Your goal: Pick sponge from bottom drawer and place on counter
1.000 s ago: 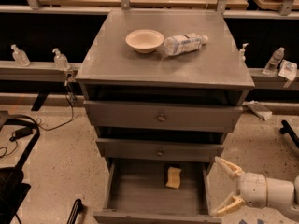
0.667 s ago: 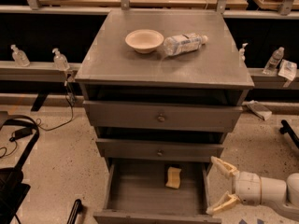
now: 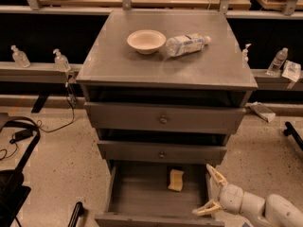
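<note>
The pale-yellow sponge (image 3: 175, 179) lies in the open bottom drawer (image 3: 137, 197), toward its back right. The grey metal counter (image 3: 113, 56) is the cabinet top above. My gripper (image 3: 208, 189) is at the drawer's right wall, right of and a little below the sponge, apart from it. Its cream fingers (image 3: 215, 175) are spread open and hold nothing. The white arm (image 3: 265, 207) comes in from the lower right.
A cream bowl (image 3: 146, 41) and a lying clear water bottle (image 3: 186, 44) sit on the counter's far half. Two partly open drawers with knobs (image 3: 163, 120) are above the wide-open one. Small bottles (image 3: 60, 59) stand on side ledges. Dark equipment (image 3: 12, 183) is on the floor at left.
My gripper has moved left, closer to the drawer's right wall and the sponge. The sponge, bowl and bottle have not moved.
</note>
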Controlling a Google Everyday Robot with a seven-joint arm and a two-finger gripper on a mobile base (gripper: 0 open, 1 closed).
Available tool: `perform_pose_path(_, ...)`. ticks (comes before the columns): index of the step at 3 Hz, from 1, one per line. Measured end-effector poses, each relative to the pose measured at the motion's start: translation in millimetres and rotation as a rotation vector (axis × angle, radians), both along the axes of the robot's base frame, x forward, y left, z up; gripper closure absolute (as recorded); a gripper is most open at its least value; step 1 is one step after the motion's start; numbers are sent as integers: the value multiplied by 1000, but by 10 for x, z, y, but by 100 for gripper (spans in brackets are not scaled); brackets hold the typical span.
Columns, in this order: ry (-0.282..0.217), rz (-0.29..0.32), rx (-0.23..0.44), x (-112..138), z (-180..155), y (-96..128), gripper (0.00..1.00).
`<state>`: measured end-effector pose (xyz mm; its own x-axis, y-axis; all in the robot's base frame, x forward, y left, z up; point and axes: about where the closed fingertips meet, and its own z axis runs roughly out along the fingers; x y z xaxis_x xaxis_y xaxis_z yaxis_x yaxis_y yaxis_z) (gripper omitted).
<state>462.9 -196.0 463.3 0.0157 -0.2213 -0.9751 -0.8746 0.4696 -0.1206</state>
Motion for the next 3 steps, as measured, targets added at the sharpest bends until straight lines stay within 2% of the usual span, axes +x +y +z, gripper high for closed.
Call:
perform_pose_path(1,-24,-50,-62,129,-444,82,0)
perform_pose_path(2,-7,-130,-98,306,-777,228,0)
perform_pose_path(3,80,-312,-78,689,-1294,278,0)
